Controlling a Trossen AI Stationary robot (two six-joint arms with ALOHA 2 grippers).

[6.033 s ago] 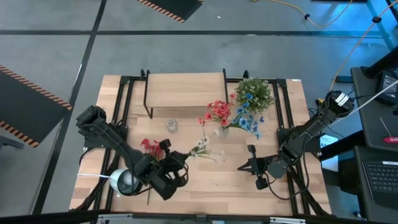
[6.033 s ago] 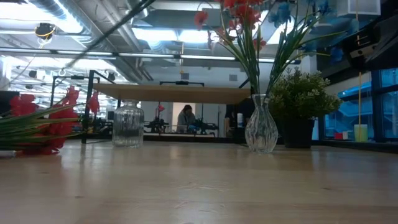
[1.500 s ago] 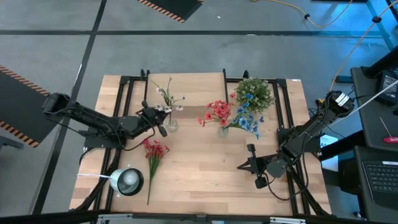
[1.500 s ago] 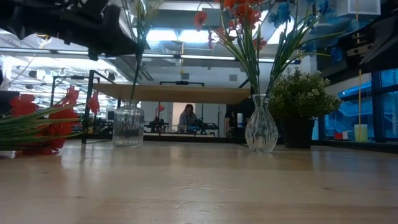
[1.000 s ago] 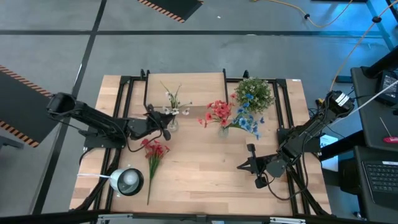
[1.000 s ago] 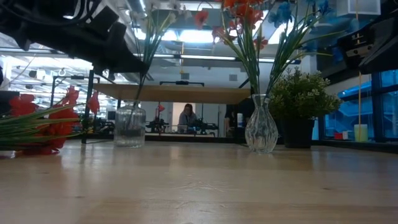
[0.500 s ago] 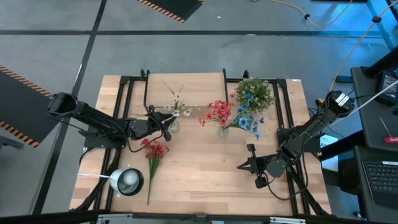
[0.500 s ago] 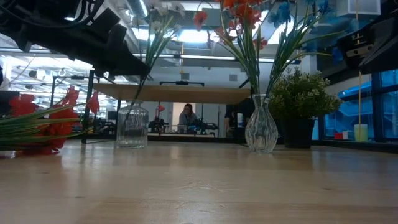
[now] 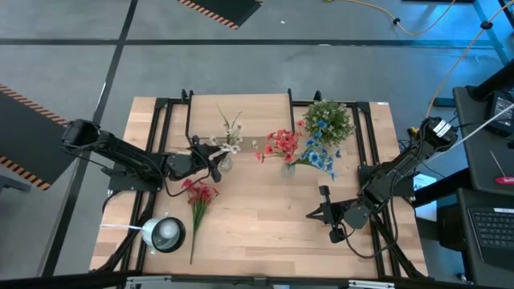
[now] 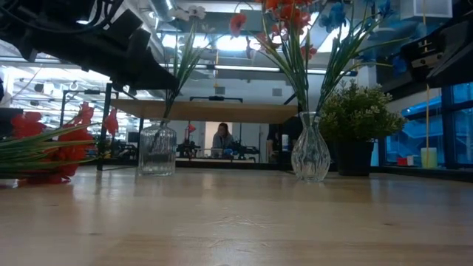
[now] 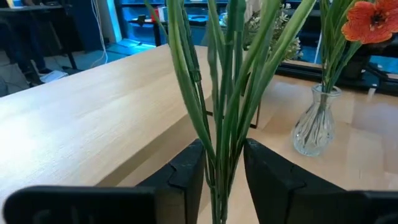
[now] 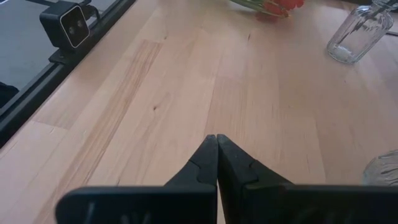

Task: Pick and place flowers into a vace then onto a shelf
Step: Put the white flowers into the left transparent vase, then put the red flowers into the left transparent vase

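Note:
A cream sprig (image 9: pixel 230 132) stands with its stem foot in a small glass jar (image 9: pixel 222 161) in front of the shelf (image 9: pixel 241 112) and leans toward the table's right. My left gripper (image 11: pixel 222 155) is level and open, one finger on each side of the sprig's green stems (image 11: pixel 227 87), just above the jar (image 10: pixel 157 150). A red sprig (image 9: pixel 197 199) lies flat on the table. Red and blue flowers stand in a clear vase (image 10: pixel 310 157). My right gripper (image 12: pixel 216 140) hovers shut over the table's near right part.
A bushy potted plant (image 9: pixel 329 120) stands at the far right beside the shelf. A white round object (image 9: pixel 165 234) lies at the near left corner. Bare wood (image 9: pixel 265 225) stretches between the two arms.
The cream sprig has been stood up with its foot in the jar, which was empty before.

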